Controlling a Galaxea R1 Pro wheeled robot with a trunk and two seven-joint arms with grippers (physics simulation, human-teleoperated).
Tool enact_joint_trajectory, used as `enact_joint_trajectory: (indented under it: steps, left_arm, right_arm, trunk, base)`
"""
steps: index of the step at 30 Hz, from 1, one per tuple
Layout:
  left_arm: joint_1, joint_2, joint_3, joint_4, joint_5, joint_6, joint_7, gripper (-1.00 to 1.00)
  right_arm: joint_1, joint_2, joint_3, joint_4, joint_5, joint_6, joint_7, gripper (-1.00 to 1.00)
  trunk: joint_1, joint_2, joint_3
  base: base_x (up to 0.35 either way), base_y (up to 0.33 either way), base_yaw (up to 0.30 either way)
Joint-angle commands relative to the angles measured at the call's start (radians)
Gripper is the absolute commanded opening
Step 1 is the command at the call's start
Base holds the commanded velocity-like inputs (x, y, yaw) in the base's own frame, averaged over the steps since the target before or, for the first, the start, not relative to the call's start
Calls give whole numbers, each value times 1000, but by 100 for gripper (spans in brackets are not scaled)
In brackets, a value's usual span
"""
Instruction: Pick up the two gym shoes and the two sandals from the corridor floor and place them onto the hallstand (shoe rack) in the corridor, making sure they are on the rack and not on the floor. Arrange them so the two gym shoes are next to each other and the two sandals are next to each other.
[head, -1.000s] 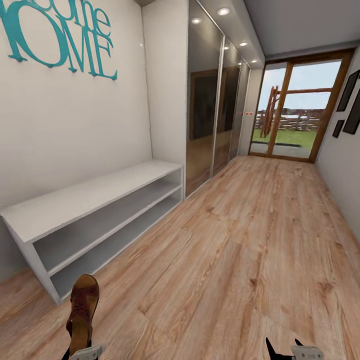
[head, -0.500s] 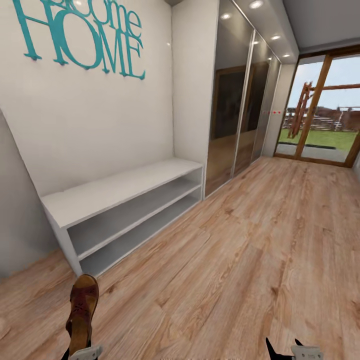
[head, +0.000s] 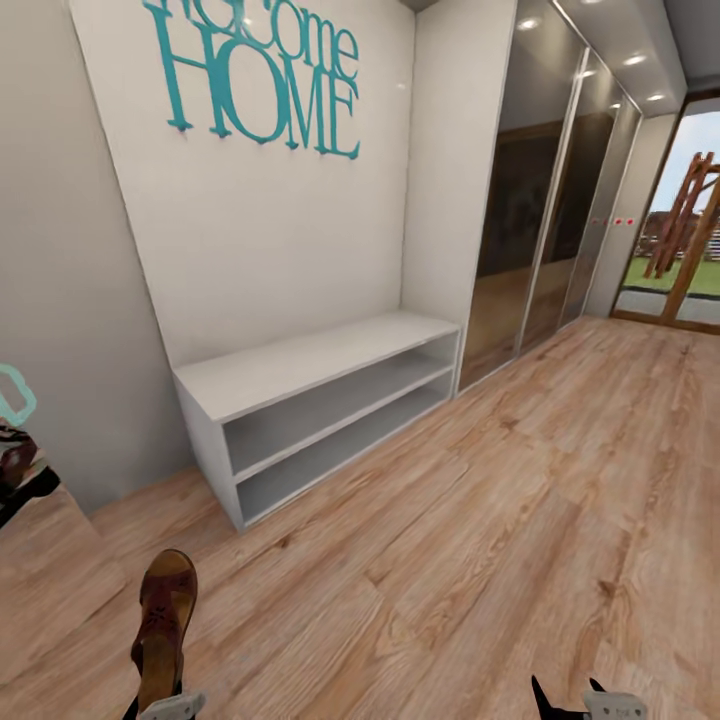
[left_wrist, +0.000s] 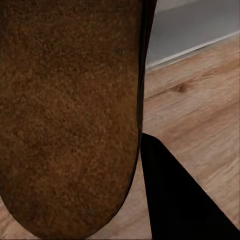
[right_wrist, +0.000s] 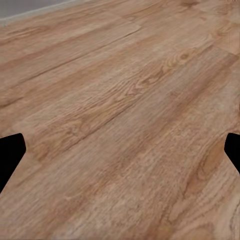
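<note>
The light brown wood-plank corridor floor (head: 520, 520) runs past the wide pale-grey hallstand (head: 320, 395), whose bench top and two shelves are bare. Well short of the hallstand, the left gripper (head: 160, 700) pinches a flat brown leather sandal (head: 166, 625), toe up. The right gripper (right_wrist: 120, 150) is spread, holding nothing.

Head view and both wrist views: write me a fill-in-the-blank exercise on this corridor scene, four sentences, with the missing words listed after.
1. The left end effector holds a brown ____.
2. The teal letters on the wall above the hallstand spell "HOME" in their ____ line.
3. The right end effector is open over the bare wooden ____.
4. The hallstand's bench top and both open shelves hold ____ shoes.

Missing words: sandal; lower; floor; no
</note>
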Motion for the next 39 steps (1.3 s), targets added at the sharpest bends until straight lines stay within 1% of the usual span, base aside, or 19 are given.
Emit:
enact_joint_trajectory:
  steps: [1, 30, 39]
  left_arm:
    - [-1, 0, 0, 1, -3, -2, 2, -100]
    - [-1, 0, 0, 1, -3, -2, 2, -100]
    - [-1, 0, 0, 1, -3, -2, 2, -100]
  right_arm:
    - [-1, 1, -8, 0, 5, -4, 9, 100]
    - [-1, 1, -8, -1, 4, -4, 9, 100]
    - [-1, 1, -8, -1, 4, -4, 9, 100]
  trunk:
    - [0, 0, -2]
    - [0, 0, -21]
    - [0, 0, -30]
  base:
    - [-32, 40, 273]
    - [-3, 3, 272]
    - [0, 0, 228]
